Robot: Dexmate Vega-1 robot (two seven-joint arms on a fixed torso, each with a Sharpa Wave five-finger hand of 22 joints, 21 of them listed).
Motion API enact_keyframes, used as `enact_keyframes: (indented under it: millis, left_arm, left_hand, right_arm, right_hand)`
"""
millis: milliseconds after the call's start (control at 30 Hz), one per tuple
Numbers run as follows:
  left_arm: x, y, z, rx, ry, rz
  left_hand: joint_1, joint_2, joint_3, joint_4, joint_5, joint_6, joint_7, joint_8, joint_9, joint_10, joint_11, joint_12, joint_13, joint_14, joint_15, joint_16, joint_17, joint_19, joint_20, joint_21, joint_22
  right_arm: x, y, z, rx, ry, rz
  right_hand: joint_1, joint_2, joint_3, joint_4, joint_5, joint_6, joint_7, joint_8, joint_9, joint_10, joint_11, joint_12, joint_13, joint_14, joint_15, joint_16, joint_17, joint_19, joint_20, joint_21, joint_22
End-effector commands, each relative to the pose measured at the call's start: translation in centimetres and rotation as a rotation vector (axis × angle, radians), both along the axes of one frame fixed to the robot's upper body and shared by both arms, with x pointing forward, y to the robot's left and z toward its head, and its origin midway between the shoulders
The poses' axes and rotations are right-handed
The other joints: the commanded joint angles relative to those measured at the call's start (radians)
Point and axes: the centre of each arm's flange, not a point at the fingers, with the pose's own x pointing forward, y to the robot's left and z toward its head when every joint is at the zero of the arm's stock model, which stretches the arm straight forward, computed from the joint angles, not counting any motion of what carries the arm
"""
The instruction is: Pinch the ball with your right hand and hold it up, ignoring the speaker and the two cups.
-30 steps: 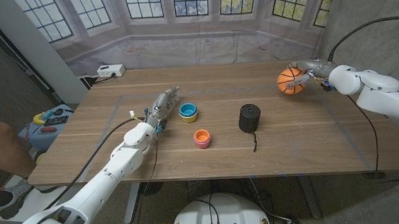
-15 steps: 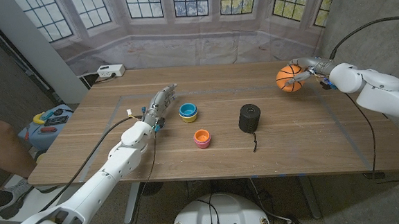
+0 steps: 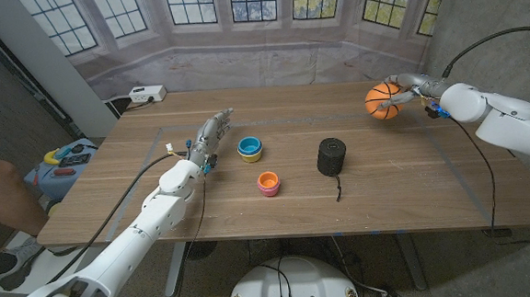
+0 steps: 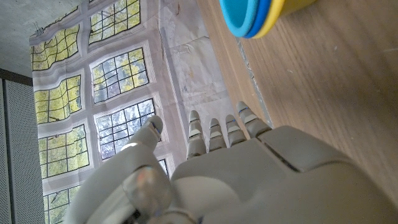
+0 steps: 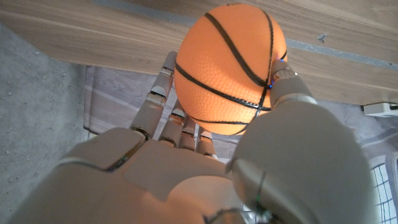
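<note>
On a wooden table [image 3: 386, 173] before a bay window, the right hand [image 3: 415, 90] pinches an orange ball [image 3: 382, 100] between thumb and fingers above the far right corner, while the left hand [image 3: 208, 138] waits empty, fingers extended, left of a blue cup [image 3: 249, 148].

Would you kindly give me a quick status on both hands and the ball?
Right hand pinching ball, held above the table. Left hand open, beside blue cup. Nothing in the way.
</note>
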Motion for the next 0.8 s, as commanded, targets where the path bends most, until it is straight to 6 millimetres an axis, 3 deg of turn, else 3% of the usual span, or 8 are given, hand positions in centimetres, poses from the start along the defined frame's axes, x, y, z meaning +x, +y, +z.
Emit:
enact_keyframes:
  millis: [33, 800]
  left_arm:
    - [-0.2, -0.2, 0.0, 0.003, -0.005, -0.005]
    - [-0.5, -0.3, -0.7, -0.006, 0.002, -0.002]
  left_hand:
    - [-0.004, -0.007, 0.000, -0.004, 0.003, 0.005, -0.002, -0.003, 0.005, 0.003, 0.003, -0.001, 0.004, 0.000, -0.001, -0.002, 0.002, 0.006, 0.000, -0.004, 0.005]
    - [-0.005, -0.006, 0.001, -0.005, 0.004, 0.005, -0.003, -0.004, 0.005, 0.005, 0.003, -0.001, 0.004, 0.000, -0.002, -0.001, 0.002, 0.008, 0.001, -0.009, 0.005]
  right_arm:
    - [-1.2, 0.1, 0.1, 0.145, -0.006, 0.106]
    - [-1.2, 1.3, -0.2, 0.424, 0.018, 0.367]
  right_hand:
    - [-0.001, 0.011, -0.004, 0.002, -0.002, 0.008, 0.004, -0.003, 0.002, 0.004, 0.007, 0.006, 0.006, 0.003, 0.002, 0.000, 0.007, 0.003, 0.000, -0.004, 0.004]
    - [-0.013, 0.019, -0.023, 0.009, -0.020, 0.024, 0.024, -0.004, 0.003, -0.004, 0.030, 0.013, 0.013, 0.004, 0.021, 0.004, 0.026, 0.002, 0.007, -0.006, 0.005]
